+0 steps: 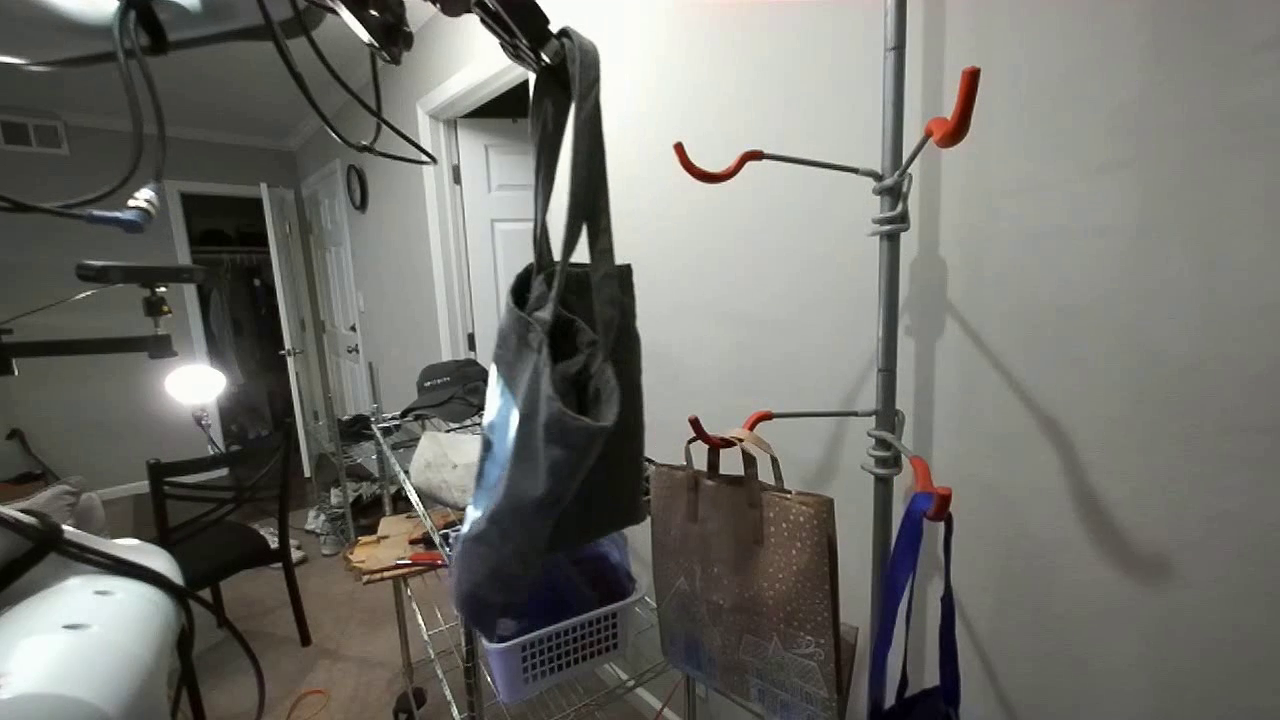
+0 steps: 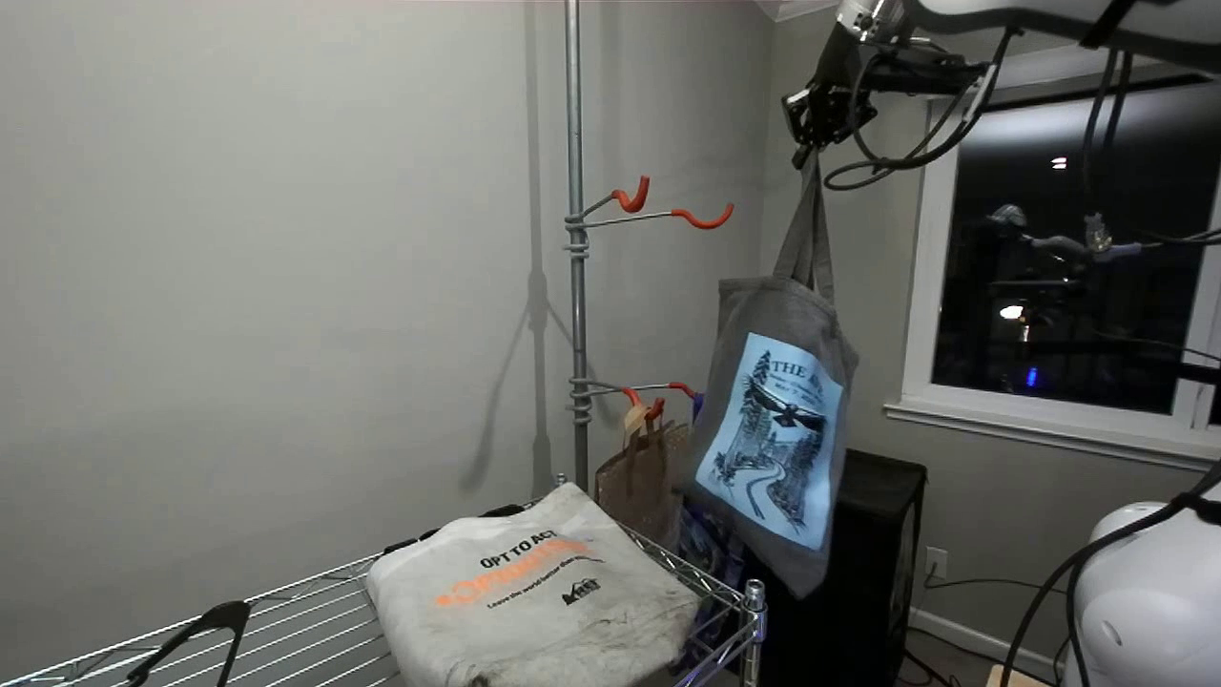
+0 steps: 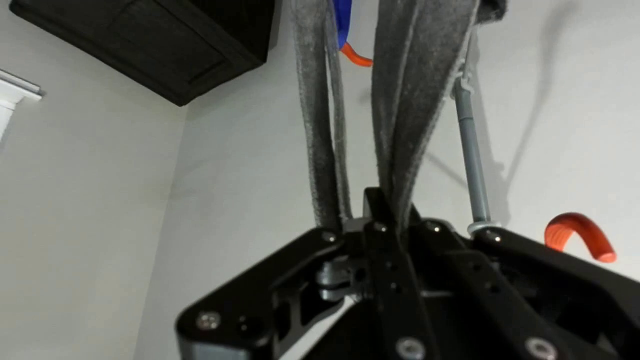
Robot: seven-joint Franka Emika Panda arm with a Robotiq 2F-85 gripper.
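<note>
Nearest the wrist camera, the black hand [image 3: 397, 220] is clamped on the gray straps [image 3: 410, 100] of a tote bag [image 1: 560, 440]; one band runs into the grip, another passes out of sight behind it; the bag hangs in midair, apart from the upper red hooks [image 1: 712, 177] in both exterior views; the top edge cuts off part of the hand in an exterior view, and the smaller lettering on the blue print [image 2: 775, 439] is too fine to read; the bag overlaps a brown paper bag [image 1: 750, 590], and whether they touch cannot be told; the tote's mouth gapes onto a dark interior, contents unclear; a lavender basket [image 1: 560, 655], partly behind it, holds something dark blue [image 1: 600, 580]; the paper bag hangs on a lower hook [image 1: 708, 437], its inside hidden; a blue bag [image 1: 893, 600] is cropped below; a white tote [image 2: 534, 582] lies on a wire shelf [image 2: 324, 615].
</note>
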